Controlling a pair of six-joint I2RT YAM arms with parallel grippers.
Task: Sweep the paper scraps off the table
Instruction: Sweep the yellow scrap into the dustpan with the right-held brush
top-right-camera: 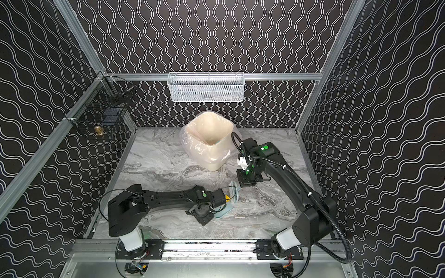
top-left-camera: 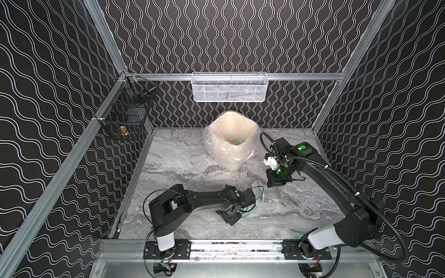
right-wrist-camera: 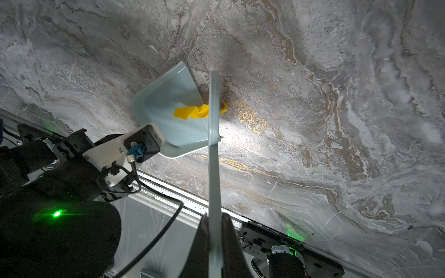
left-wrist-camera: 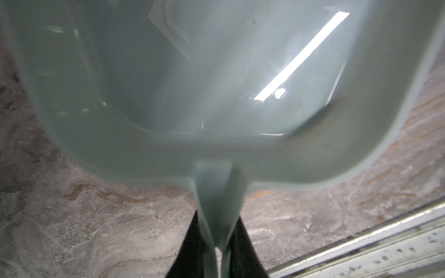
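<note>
A yellow paper scrap (right-wrist-camera: 190, 112) lies at the mouth of the pale blue dustpan (right-wrist-camera: 168, 103), which rests on the marble table (right-wrist-camera: 313, 120). My left gripper (left-wrist-camera: 218, 231) is shut on the dustpan's handle (left-wrist-camera: 216, 192); the pan (left-wrist-camera: 168, 84) fills the left wrist view. My right gripper (right-wrist-camera: 214, 221) is shut on the pale blue brush (right-wrist-camera: 213, 144), whose head stands across the scrap at the pan's lip. In a top view the brush (top-right-camera: 233, 189), the scrap (top-right-camera: 227, 197) and the pan's rim (top-right-camera: 224, 213) sit together at the front centre. Other scraps on the table do not show.
A cream bin (top-left-camera: 231, 139) with a clear plastic liner stands at the back centre, something light blue (top-left-camera: 239, 142) inside it. A white mesh basket (top-left-camera: 228, 86) hangs on the back rail, a black wire basket (top-left-camera: 127, 113) on the left rail. An aluminium rail (top-left-camera: 228, 245) edges the table's front.
</note>
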